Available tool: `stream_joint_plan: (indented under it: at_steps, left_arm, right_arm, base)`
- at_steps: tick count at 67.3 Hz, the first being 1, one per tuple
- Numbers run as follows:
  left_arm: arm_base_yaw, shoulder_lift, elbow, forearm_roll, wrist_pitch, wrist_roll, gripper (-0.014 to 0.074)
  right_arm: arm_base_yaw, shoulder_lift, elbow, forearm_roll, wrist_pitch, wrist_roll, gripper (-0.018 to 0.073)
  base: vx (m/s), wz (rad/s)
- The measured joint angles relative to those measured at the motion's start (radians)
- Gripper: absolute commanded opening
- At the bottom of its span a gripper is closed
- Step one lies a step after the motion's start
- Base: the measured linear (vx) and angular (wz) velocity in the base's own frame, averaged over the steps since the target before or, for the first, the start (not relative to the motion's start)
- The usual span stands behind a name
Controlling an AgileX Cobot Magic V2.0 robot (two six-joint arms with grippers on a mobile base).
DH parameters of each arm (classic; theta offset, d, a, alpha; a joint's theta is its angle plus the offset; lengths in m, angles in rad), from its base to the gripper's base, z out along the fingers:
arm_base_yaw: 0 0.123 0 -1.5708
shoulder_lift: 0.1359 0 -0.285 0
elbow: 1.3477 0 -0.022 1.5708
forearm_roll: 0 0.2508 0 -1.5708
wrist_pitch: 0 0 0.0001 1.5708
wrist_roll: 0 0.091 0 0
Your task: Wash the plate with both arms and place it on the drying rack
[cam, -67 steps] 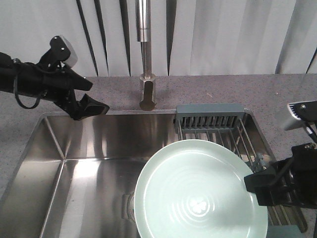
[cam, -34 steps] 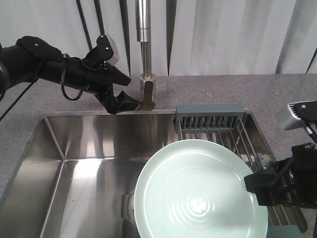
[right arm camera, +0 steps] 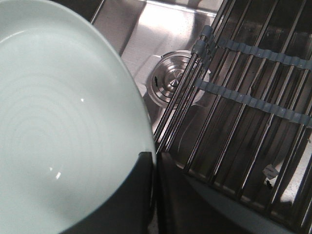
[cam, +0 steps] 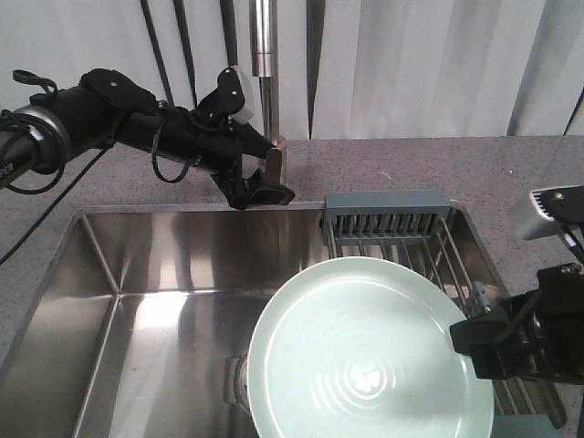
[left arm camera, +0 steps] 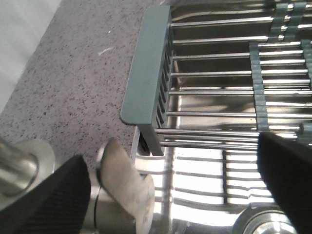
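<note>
While the right gripper [cam: 481,351] clamps the round mint-green plate [cam: 365,356] by its right rim, the left gripper [cam: 262,193], jaws wide, straddles the steel tap lever [left arm camera: 124,183].

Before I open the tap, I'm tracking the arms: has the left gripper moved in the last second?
Yes. The left gripper has swung rightward along the back rim of the sink and now sits at the base of the faucet.

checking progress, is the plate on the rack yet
Not yet. The plate is held over the sink, its rim clamped in the right tool; the rack rods run beside it.
</note>
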Motion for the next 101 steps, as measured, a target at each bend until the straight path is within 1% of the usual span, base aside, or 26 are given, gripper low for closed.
stream_joint_plan:
  at_steps: [9, 26, 38, 53, 62, 67, 71, 74, 77, 79, 80, 82, 84, 90, 96, 97, 98, 100, 101]
  left_arm:
    - [-0.011, 0.009, -0.006, -0.004, 0.023, 0.001, 0.0626]
    - [-0.01, 0.01, -0.006, 0.004, 0.087, 0.001, 0.0587]
    - [-0.008, 0.013, -0.009, 0.012, 0.131, 0.001, 0.0587]
    - [-0.008, 0.013, -0.012, 0.015, 0.138, 0.004, 0.0587]
    - [-0.009, 0.013, -0.012, 0.015, 0.116, -0.002, 0.0587]
    - [-0.009, 0.007, -0.012, 0.017, 0.096, -0.017, 0.0587]
    - [-0.01, -0.004, -0.012, 0.032, 0.079, -0.049, 0.0587]
    - [-0.01, -0.019, -0.012, 0.053, 0.068, -0.085, 0.0587]
    - [-0.01, -0.043, -0.012, 0.09, 0.046, -0.136, 0.0587]
    - [-0.01, -0.06, -0.012, 0.123, 0.034, -0.176, 0.0587]
    - [-0.01, -0.068, -0.012, 0.141, 0.028, -0.209, 0.0587]
    - [-0.01, -0.086, -0.012, 0.193, 0.018, -0.258, 0.0587]
    - [-0.01, -0.104, -0.012, 0.228, 0.01, -0.298, 0.0587]
    - [-0.01, -0.159, -0.012, 0.406, 0.003, -0.528, 0.0587]
    - [-0.009, -0.201, -0.012, 0.58, 0.003, -0.796, 0.0587]
    - [-0.009, -0.207, -0.012, 0.609, 0.003, -0.86, 0.0587]
    - [-0.008, -0.214, -0.012, 0.636, 0.005, -0.88, 0.0587]
    - [-0.005, -0.227, -0.01, 0.688, 0.009, -0.96, 0.0587]
    - [-0.003, -0.234, -0.007, 0.712, 0.01, -1.015, 0.0587]
  right_arm:
    - [0.0, 0.0, 0.0, 0.0, 0.0, 0.0, -0.0004]
    - [0.0, 0.0, 0.0, 0.0, 0.0, 0.0, -0.0004]
    - [0.0, 0.0, 0.0, 0.0, 0.0, 0.0, -0.0004]
    - [0.0, 0.0, 0.0, 0.0, 0.0, 0.0, -0.0004]
    - [0.0, 0.0, 0.0, 0.0, 0.0, 0.0, -0.0004]
    - [0.0, 0.0, 0.0, 0.0, 0.0, 0.0, -0.0004]
    - [0.0, 0.0, 0.0, 0.0, 0.0, 0.0, -0.0004]
    - [0.0, 0.0, 0.0, 0.0, 0.0, 0.0, -0.0004]
    - [0.0, 0.0, 0.0, 0.0, 0.0, 0.0, -0.0004]
    - [0.0, 0.0, 0.0, 0.0, 0.0, 0.0, -0.0004]
    - [0.0, 0.0, 0.0, 0.0, 0.0, 0.0, -0.0004]
    - [0.0, 0.0, 0.0, 0.0, 0.0, 0.0, -0.0004]
    - [0.0, 0.0, 0.0, 0.0, 0.0, 0.0, -0.0004]
    - [0.0, 0.0, 0.0, 0.0, 0.0, 0.0, -0.0004]
    - [0.0, 0.0, 0.0, 0.0, 0.0, 0.0, -0.0004]
    - [0.0, 0.0, 0.0, 0.0, 0.0, 0.0, -0.0004]
    - [0.0, 0.0, 0.0, 0.0, 0.0, 0.0, -0.0004]
    - [0.0, 0.0, 0.0, 0.0, 0.0, 0.0, -0.0004]
    - [0.0, 0.0, 0.0, 0.0, 0.0, 0.0, -0.0004]
  base:
    - [0.0, 0.0]
    - [0.0, 0.0]
    - [0.0, 0.0]
    - [0.0, 0.0]
    - [0.0, 0.0]
    - [0.0, 0.0]
    - [0.0, 0.0]
    - [0.0, 0.0]
    - [0.0, 0.0]
    - [0.0, 0.0]
    - [0.0, 0.0]
    - [0.0, 0.0]
    - [0.0, 0.0]
    - [0.0, 0.0]
    - [0.0, 0.0]
    - [0.0, 0.0]
    - [0.0, 0.0]
    - [0.0, 0.0]
    - [0.0, 0.0]
